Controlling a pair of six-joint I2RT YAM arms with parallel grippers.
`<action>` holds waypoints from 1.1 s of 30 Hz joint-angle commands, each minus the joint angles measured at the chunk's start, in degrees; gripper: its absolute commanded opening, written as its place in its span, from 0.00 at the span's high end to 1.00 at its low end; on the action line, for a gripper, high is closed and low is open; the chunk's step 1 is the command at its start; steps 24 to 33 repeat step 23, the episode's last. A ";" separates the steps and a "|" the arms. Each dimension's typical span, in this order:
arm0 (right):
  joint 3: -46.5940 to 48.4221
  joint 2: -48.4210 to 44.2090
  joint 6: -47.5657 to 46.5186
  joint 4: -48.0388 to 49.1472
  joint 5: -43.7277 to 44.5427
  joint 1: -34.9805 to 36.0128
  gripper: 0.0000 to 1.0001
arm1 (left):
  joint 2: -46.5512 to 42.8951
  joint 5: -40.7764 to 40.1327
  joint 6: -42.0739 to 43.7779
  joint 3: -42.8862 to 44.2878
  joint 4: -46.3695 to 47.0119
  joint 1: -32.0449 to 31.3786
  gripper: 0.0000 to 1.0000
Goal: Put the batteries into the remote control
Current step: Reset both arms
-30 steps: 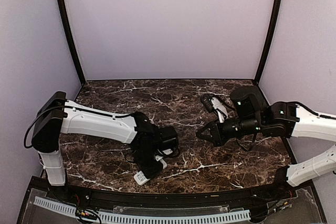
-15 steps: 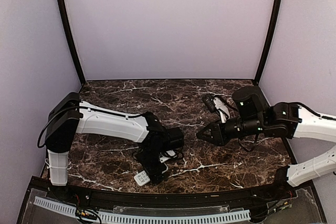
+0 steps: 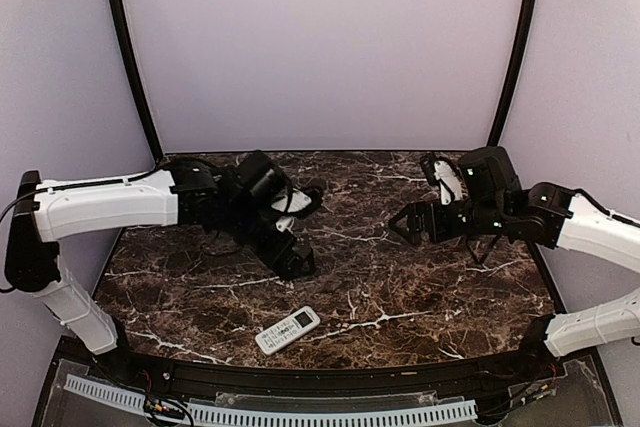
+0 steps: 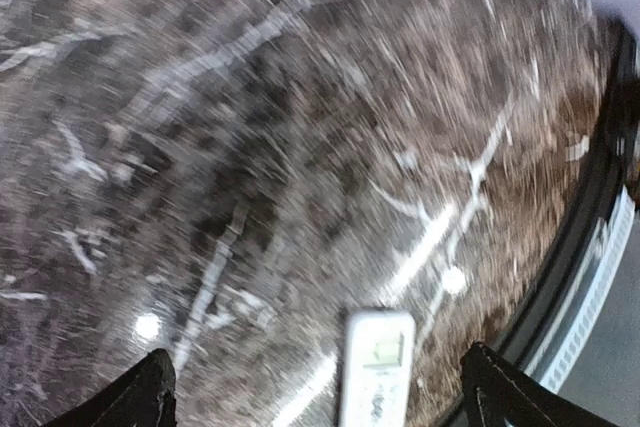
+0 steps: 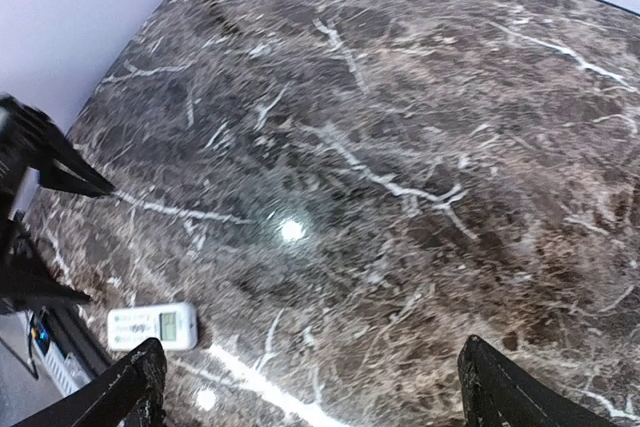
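The remote control point(image 3: 287, 330) lies flat near the table's front edge, face up, with its pale screen and buttons showing. It also appears in the left wrist view as the remote control point(image 4: 377, 367) and in the right wrist view as the remote control point(image 5: 152, 327). My left gripper point(image 3: 303, 227) hangs open above and behind it, with nothing between its fingers point(image 4: 150, 392). My right gripper point(image 3: 400, 224) is open and empty over the right half of the table, far from the remote. No batteries are in view.
The dark marble table point(image 3: 420, 297) ends at a black front rail point(image 3: 330, 379) just past the remote. Purple walls and two black corner posts close in the back and sides. The left gripper's fingers point(image 5: 45, 162) show at the left edge of the right wrist view.
The left gripper opened and pulled up and back from the remote, which now lies alone near the front edge. The right gripper went from shut to open and shifted slightly back.
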 commanded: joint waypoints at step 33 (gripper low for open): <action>-25.49 -7.88 -0.25 29.16 3.98 -31.49 0.01 | -51.42 -50.15 -2.92 -49.51 44.62 33.19 0.01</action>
